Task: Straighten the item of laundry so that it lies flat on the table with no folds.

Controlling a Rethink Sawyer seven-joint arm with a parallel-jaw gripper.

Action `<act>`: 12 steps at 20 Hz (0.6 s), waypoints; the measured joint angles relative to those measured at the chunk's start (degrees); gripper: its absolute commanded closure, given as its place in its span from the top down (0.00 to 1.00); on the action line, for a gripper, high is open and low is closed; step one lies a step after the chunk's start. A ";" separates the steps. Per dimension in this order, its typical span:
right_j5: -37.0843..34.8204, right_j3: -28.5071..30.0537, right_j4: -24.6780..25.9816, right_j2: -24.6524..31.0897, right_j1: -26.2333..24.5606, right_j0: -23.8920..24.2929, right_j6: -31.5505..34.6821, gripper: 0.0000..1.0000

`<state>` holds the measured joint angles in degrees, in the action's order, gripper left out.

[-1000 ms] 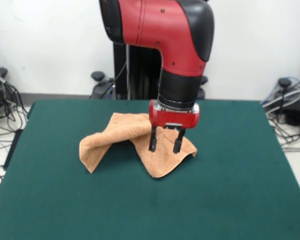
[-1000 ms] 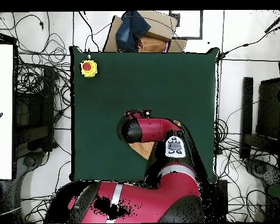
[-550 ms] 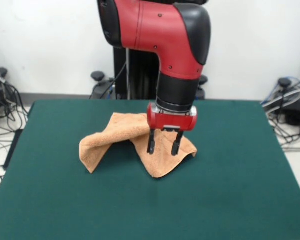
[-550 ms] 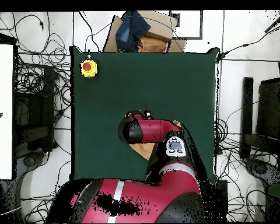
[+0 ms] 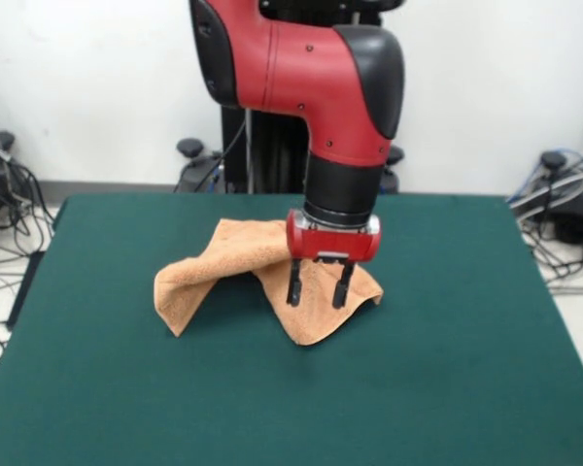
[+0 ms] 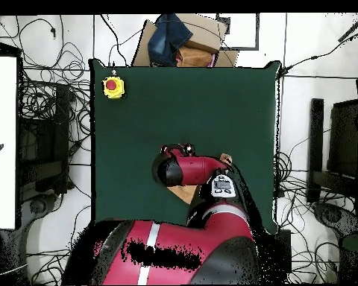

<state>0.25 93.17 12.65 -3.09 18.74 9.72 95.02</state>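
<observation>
On the dark green table point(image 5: 466, 369), slightly toward 12 o'clock from centre in the front view: a peach-orange towel point(image 5: 233, 267), crumpled and folded over itself, not flat. Long axis running roughly from 8 o'clock to 3 o'clock, with one corner pointing down-left at 8 o'clock, another pointing toward 6 o'clock, and a raised ridge near 12 o'clock. Directly over the towel's right half: a red and black arm ending in a gripper point(image 5: 316, 289), pointing straight down, its two dark fingers point(image 5: 293, 283) spread apart with a clear gap, height of the tips over the cloth and any contact impossible to judge. In the overhead view: towel mostly hidden under the arm, only small patches visible beside it. Near the table's 11 o'clock corner there, a yellow box with a red button point(image 6: 112, 86). No containers visible on the table.
</observation>
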 measured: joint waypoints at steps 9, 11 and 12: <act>4.64 -0.02 -0.01 -0.60 -2.90 0.00 0.00 1.00; 6.23 -0.01 -0.02 -0.93 -3.71 0.04 0.00 1.00; 6.63 0.01 -0.02 -0.99 -3.92 0.08 0.00 1.00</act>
<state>6.89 93.18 12.62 -4.08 14.82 9.80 95.02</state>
